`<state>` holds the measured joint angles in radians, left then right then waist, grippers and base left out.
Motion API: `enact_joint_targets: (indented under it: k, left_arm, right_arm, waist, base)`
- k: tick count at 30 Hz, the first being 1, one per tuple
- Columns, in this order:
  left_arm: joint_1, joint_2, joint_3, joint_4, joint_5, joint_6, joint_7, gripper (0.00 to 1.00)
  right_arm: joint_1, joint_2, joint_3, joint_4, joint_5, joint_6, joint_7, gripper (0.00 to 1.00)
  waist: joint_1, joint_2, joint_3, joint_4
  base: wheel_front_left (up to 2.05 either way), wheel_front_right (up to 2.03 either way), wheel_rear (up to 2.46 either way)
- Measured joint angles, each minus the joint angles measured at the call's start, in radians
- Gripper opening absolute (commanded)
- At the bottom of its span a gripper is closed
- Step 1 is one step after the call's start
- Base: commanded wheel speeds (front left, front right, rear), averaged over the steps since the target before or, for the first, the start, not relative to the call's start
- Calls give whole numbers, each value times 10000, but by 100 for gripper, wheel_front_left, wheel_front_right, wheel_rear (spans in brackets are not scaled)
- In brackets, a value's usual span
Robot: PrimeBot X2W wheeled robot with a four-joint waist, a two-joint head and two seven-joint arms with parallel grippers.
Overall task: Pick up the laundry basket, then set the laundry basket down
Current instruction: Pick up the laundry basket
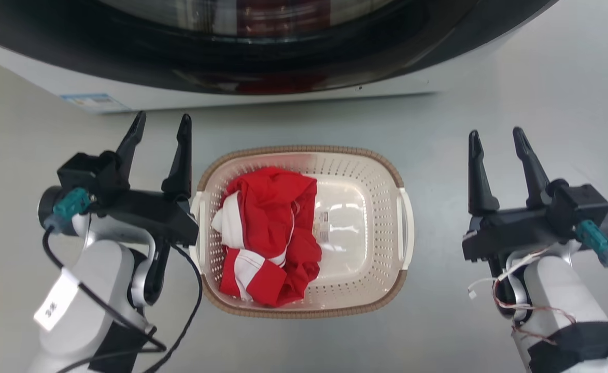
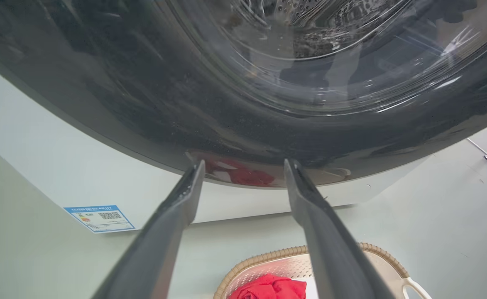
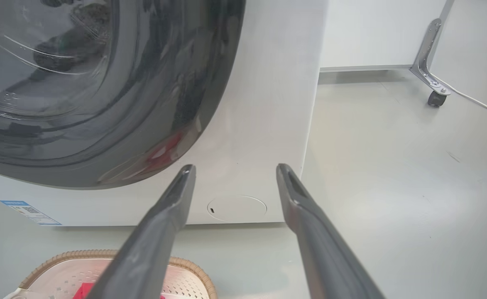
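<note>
Flanking the laundry basket (image 1: 304,149), your left pincer (image 1: 161,120) and right pincer (image 1: 495,133) stand spread and empty; close both squarely on the white side handles (image 1: 406,223), lifting level.

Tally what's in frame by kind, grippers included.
Grippers: 2, left gripper and right gripper, jaws open
Laundry basket: 1
Heap of red-and-white clothes: 1, in the basket
Washing machine: 1
Total: 5
</note>
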<state>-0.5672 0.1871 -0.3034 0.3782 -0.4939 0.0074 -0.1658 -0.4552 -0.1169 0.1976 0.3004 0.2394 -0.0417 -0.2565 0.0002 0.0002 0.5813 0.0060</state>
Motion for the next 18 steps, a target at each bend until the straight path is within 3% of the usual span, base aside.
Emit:
enact_joint_targets:
  k: [8,18]
  left_arm:
    - [-1194,-456,-297,1421,-69,-410,374,100]
    - [-1565,-660,-343,2947,-159,-625,510,100]
  right_arm:
    - [-968,6,161,1030,-94,224,0,100]
    - [-1521,240,740,2234,-291,431,-2,100]
  waist:
    - [0,0,1065,76]
    - [-1,0,1697,177]
  base:
    - [0,0,0]
    - [0,0,0]
